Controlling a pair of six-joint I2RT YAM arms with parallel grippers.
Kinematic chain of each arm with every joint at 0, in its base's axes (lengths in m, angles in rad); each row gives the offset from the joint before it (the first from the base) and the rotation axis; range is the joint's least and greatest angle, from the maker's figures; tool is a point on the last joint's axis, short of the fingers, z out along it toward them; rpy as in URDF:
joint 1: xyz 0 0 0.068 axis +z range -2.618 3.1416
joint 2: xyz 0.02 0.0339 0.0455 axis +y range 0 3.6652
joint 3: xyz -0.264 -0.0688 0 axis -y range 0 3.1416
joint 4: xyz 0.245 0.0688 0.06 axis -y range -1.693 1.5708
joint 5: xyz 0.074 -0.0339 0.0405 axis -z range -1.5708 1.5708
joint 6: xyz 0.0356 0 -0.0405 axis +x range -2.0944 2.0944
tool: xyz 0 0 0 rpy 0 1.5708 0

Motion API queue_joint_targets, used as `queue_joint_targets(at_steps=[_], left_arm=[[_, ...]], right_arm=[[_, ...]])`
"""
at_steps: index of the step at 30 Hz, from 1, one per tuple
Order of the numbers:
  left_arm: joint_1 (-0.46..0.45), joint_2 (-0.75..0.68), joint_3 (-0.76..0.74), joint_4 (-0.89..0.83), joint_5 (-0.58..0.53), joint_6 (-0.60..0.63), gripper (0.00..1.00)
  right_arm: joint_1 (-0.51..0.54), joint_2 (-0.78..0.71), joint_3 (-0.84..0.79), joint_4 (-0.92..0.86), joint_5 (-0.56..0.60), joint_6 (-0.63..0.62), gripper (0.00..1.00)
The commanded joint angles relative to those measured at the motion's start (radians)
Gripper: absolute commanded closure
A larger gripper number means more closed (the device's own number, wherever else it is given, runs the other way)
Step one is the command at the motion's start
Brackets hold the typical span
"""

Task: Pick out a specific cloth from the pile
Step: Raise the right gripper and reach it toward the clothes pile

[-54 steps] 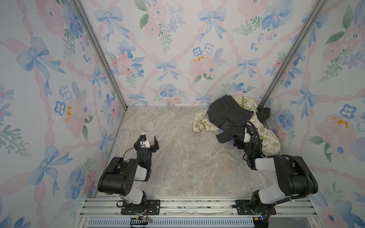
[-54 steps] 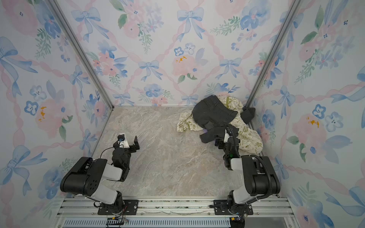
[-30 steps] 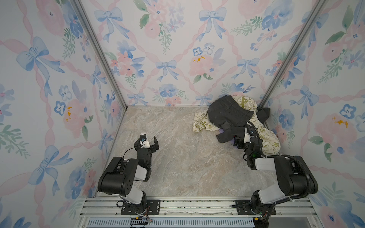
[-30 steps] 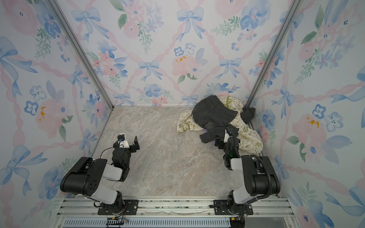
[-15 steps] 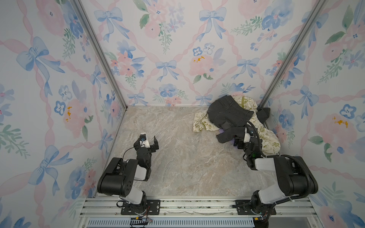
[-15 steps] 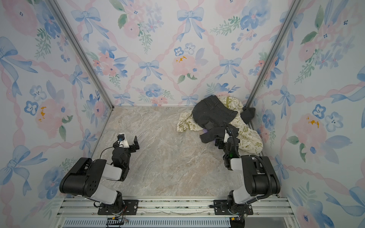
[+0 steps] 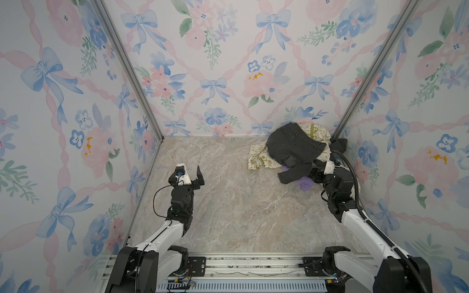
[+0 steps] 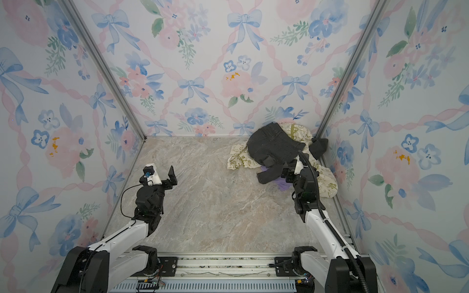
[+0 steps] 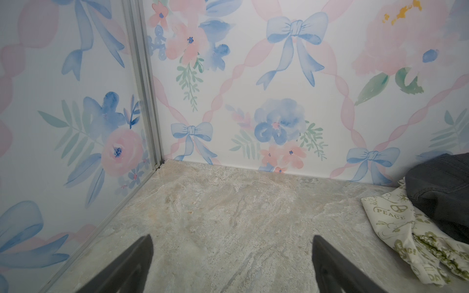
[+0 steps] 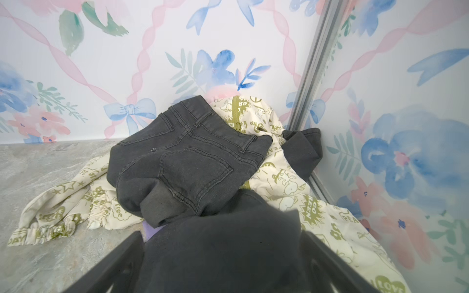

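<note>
Right gripper [image 7: 314,173] is up above the near edge of the pile [image 7: 291,152], jaws spread wide and nothing pinched. Left gripper [image 7: 189,175] hangs with jaws just as wide over bare table [image 7: 228,203], well apart from the clothes.

Progress, as I read it: early days. The lavender cloth [image 7: 305,183] is not out yet. It lies on the table under a leg of the black garment [image 7: 289,147], only a small patch peeking out just beside the right gripper. The cream cloth [image 7: 261,158] with olive print sprawls beneath and behind. To my eye everything is left to do: get the jaws on the lavender and not the dark leg, close, and draw it clear.

Now the views. Both top views show that purple patch lying on the table by the gripper [image 8: 288,173], lavender cloth [image 8: 283,184] plain to see. The right wrist view tells a tighter story: the dark leg fills the gap between the spread jaws of the right gripper [image 10: 220,234], and the lavender cloth [image 10: 149,229] is a mere sliver beside one finger. The left wrist view shows no lavender at all, just the left gripper [image 9: 232,238] open over table, with the cream cloth [image 9: 396,218] and the black garment [image 9: 441,182] at the frame's edge. The cloth's white mark shows in no view.
</note>
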Motion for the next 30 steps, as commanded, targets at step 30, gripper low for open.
queue_joint_targets(at_steps=[30], left_arm=[[-0.067,-0.154,0.047,-0.272,0.359,-0.082,0.02]], right_arm=[[0.146,0.187,0.45,-0.78,-0.091,0.34,0.11]])
